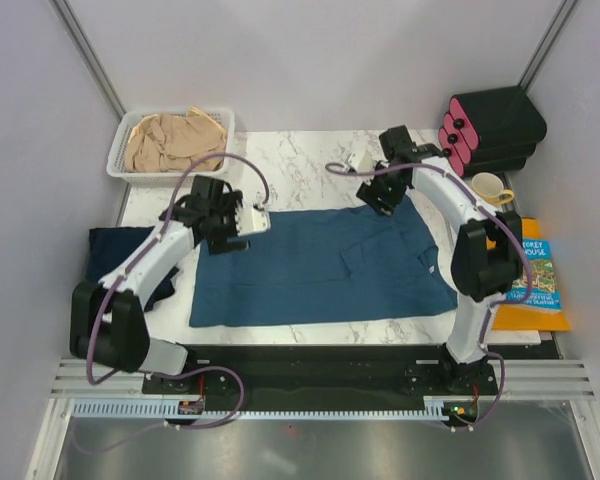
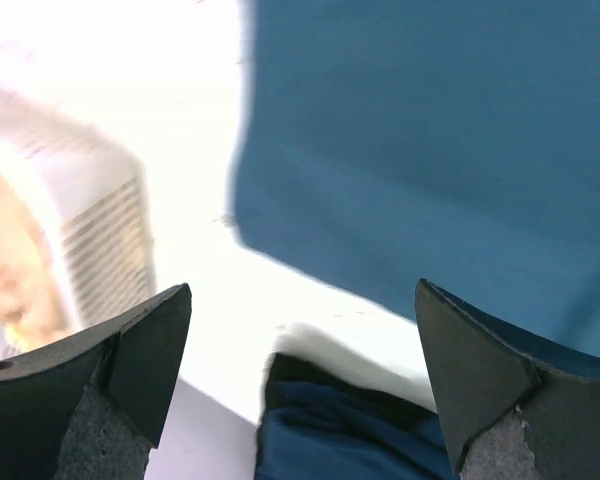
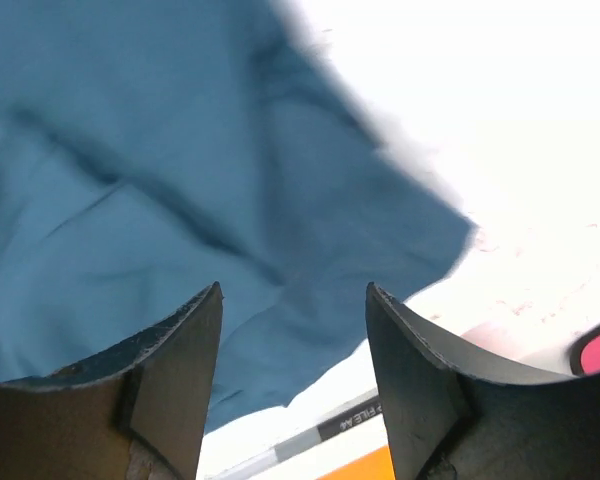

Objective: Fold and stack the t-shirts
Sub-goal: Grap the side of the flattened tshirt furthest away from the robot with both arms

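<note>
A teal-blue t-shirt [image 1: 320,265] lies spread flat across the middle of the marble table [image 1: 300,160]. A dark navy t-shirt [image 1: 120,255] lies bunched at the table's left edge, partly under the left arm. A beige t-shirt [image 1: 175,140] sits crumpled in the white basket [image 1: 120,150]. My left gripper [image 1: 230,238] hovers open over the teal shirt's far left corner, nothing between its fingers; its wrist view shows teal cloth [image 2: 430,150] and navy cloth [image 2: 350,430]. My right gripper [image 1: 380,197] hangs open and empty above the far right corner of the teal shirt [image 3: 160,170].
A yellow-and-white mug [image 1: 490,188] and a black case with pink caps [image 1: 490,130] stand at the back right. A picture book [image 1: 535,275] on an orange folder [image 1: 530,318] lies at the right edge. Grey walls enclose the table.
</note>
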Controlling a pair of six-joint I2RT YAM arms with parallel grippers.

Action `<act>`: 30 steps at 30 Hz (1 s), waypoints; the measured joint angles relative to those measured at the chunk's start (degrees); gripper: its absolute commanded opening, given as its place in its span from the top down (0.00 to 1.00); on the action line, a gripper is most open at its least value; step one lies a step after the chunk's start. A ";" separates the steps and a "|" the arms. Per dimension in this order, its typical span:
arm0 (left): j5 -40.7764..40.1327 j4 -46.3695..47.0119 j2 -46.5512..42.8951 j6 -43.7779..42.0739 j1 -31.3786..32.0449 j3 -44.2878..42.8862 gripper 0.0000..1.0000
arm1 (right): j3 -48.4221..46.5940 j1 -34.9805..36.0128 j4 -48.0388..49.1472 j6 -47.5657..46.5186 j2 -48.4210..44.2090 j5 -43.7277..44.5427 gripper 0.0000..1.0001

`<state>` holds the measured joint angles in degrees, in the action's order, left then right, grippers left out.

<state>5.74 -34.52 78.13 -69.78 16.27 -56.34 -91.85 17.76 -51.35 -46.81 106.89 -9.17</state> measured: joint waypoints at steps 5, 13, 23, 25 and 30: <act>-4.50 6.60 12.79 6.05 -4.94 -12.26 0.00 | -18.12 -6.43 1.05 9.38 13.90 -2.43 0.34; -9.81 9.88 22.47 6.51 -7.69 -16.92 0.00 | -28.46 -14.23 0.94 17.81 25.38 -4.83 0.37; -10.34 10.05 27.28 6.32 -7.52 -18.69 0.00 | -27.41 -15.28 -0.15 20.02 27.78 -9.53 0.40; -10.43 10.32 27.36 6.32 -7.34 -18.73 0.01 | -27.39 -15.08 -0.09 20.09 28.26 -10.58 0.41; -10.88 10.69 27.45 6.27 -6.14 -18.73 0.00 | -27.47 -15.10 -0.09 20.68 30.60 -12.00 0.51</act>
<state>-5.15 -23.83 105.58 -63.51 10.13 -75.07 -119.33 2.66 -51.44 -26.13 137.49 -21.17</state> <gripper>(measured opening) 0.993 0.536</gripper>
